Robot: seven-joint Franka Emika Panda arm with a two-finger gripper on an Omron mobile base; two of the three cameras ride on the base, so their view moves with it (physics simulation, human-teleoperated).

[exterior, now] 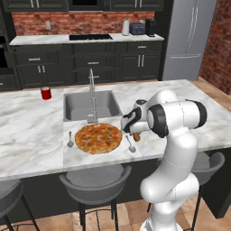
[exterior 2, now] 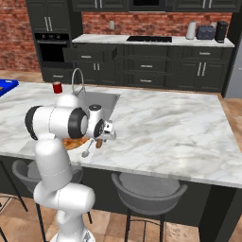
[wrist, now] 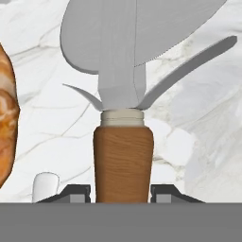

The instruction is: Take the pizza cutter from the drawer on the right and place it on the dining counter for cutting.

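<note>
The white arm's two-finger gripper (wrist: 122, 196) is clamping the small pizza cutter with the brown wooden handle and flat silver-grey wheel (wrist: 123, 160), and the hand view is showing it plainly: the dark fingertips (wrist: 73, 193) are sitting at the bottom of the frame on either side of the handle, pressed to it, while the handle is running straight up the middle and the wheel is fanning out across the top. So the cutter's long axis is lying in line with the gripper's reach, handle end leading, wheel end back toward the hand.

Beyond the wheel, the white-grey veined marble surface of the dining counter (wrist: 56, 127) is spreading out as the backdrop, and the orange edge of the round pizza (wrist: 7, 118) is peeking in at the left edge.

In the left base view the gripper (exterior: 134, 133) is hanging at centre frame, just right of the pizza (exterior: 98, 138), low over the marble (exterior: 31, 131), with a silver spoon-like utensil (exterior: 130, 145) lying close below it. The brown handle (exterior 2: 99, 143) is also showing under the hand in the right base view, left of centre.

Whether the wheel is touching the surface cannot be told. By the look of it, the carry is finishing; the set-down beside the pizza is what is left.
</note>
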